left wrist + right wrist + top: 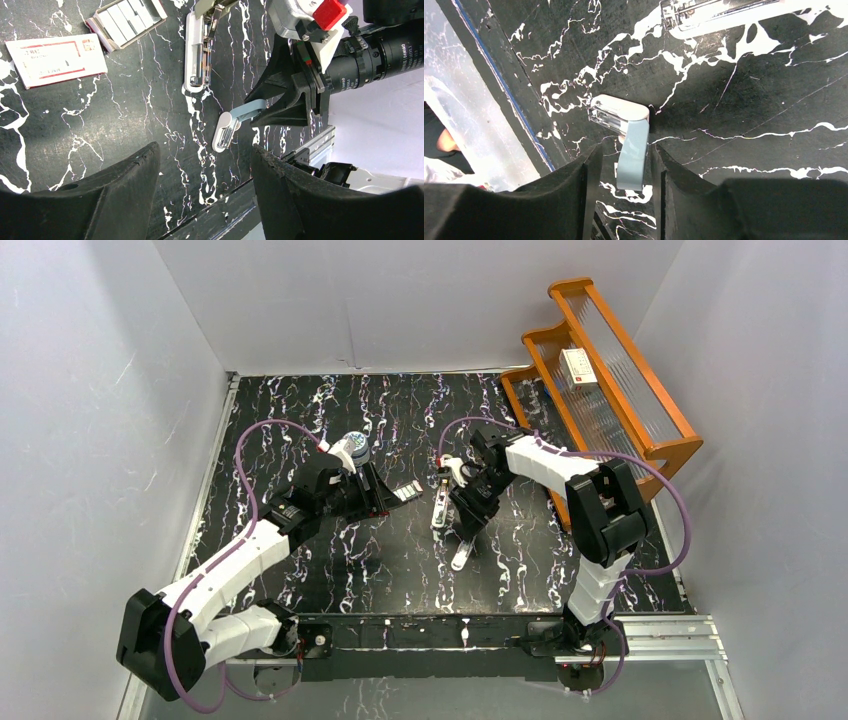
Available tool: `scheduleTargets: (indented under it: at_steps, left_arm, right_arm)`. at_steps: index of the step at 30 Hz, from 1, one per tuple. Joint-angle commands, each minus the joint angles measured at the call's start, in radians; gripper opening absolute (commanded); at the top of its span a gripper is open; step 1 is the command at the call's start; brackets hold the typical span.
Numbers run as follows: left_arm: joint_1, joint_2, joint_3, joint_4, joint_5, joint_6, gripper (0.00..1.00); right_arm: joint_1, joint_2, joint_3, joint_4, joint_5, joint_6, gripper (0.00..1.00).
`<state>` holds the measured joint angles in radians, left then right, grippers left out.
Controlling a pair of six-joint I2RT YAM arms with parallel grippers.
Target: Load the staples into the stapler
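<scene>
The right gripper [626,167] hangs low over the black marbled table [300,410], on the side of the stapler [196,55] toward the arm bases. Its jaws are parted a little and straddle the blue handle of a light blue stapler [621,112]; one of its fingers [586,195] stands clear of the handle by a narrow gap, the other lies close against it, so the handle sits between them unclamped. The light blue stapler lies on the table just past the stapler's near end, apart from it.

The left gripper [205,155] hovers on the stapler's other side, toward the left arm, with its jaws spread wide and only table between them.

The stapler itself lies flat between the two grippers, its cream body running roughly toward the bases and its metal inner rail uncovered; neither gripper touches it. The staples [127,20] sit as grey strips in their small tray on the table, near the stapler on its left-arm side, not touching it; the red-and-white sleeve [57,60] lies flat just beyond the tray, further from the stapler.

A round blue-and-white tin [352,448] stands further off on that same side; a wooden rack [670,448] holding a white box [578,365] stands well away from the stapler on the right-arm side.
</scene>
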<state>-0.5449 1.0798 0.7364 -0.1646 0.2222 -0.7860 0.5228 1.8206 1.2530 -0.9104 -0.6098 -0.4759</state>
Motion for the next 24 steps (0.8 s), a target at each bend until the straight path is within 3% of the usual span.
scheduleTargets:
  at_steps: [1,13,17,22,24]
  left_arm:
    - [0.008,0.000,0.020,0.003,0.012,0.002,0.64]
    - [0.013,-0.004,0.026,-0.003,0.017,0.001,0.64]
    - [0.020,-0.017,0.024,-0.018,0.001,0.005,0.64]
    - [0.032,-0.043,0.026,-0.054,-0.040,0.029,0.67]
    - [0.035,-0.059,0.026,-0.074,-0.066,0.044,0.68]
  right_arm:
    - [-0.006,-0.014,-0.003,0.004,-0.011,-0.001,0.51]
    - [-0.007,-0.132,-0.004,0.031,0.053,0.071,0.79]
    - [-0.020,-0.213,-0.026,0.061,0.073,0.120,0.83]
    - [-0.023,-0.363,-0.100,0.187,0.201,0.320,0.84]
    - [-0.023,-0.441,-0.144,0.258,0.324,0.450,0.84]
